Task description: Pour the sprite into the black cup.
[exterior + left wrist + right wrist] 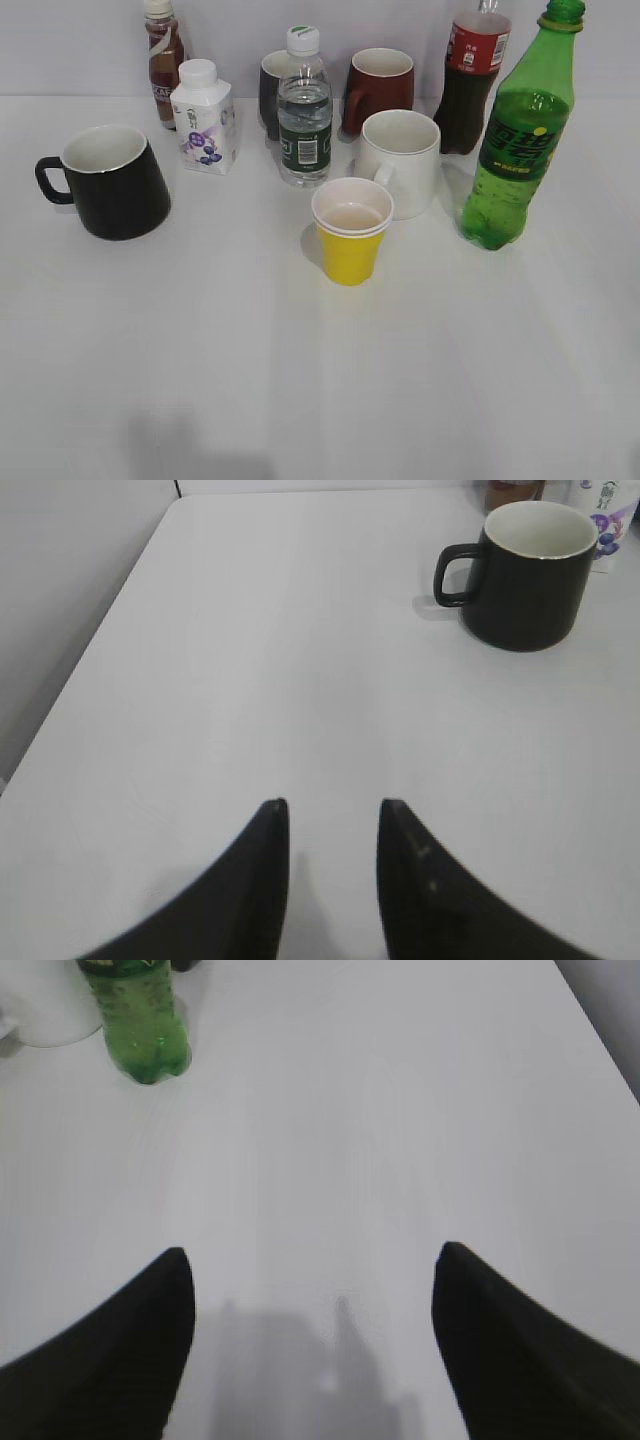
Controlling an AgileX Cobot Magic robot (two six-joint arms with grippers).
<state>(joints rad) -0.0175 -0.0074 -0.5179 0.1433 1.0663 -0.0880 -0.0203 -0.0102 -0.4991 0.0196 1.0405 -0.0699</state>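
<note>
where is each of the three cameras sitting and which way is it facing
Exterior view: above the table front, slanting down at the drinks, with the sprite right and the black cup left; no robot parts show.
Left wrist view: on the left arm, low, facing the black cup; left pincer open, empty.
Right wrist view: on the right arm, facing the sprite; right pincer wide open.
Shared: the cup links exterior and left wrist; the sprite links exterior and right wrist.

Black cup (pixel 112 183) far left on surface (pixel 300 380); sprite (pixel 520 135) far right; paper cup (pixel 350 232) between, before water bottle (pixel 304 112).
</note>
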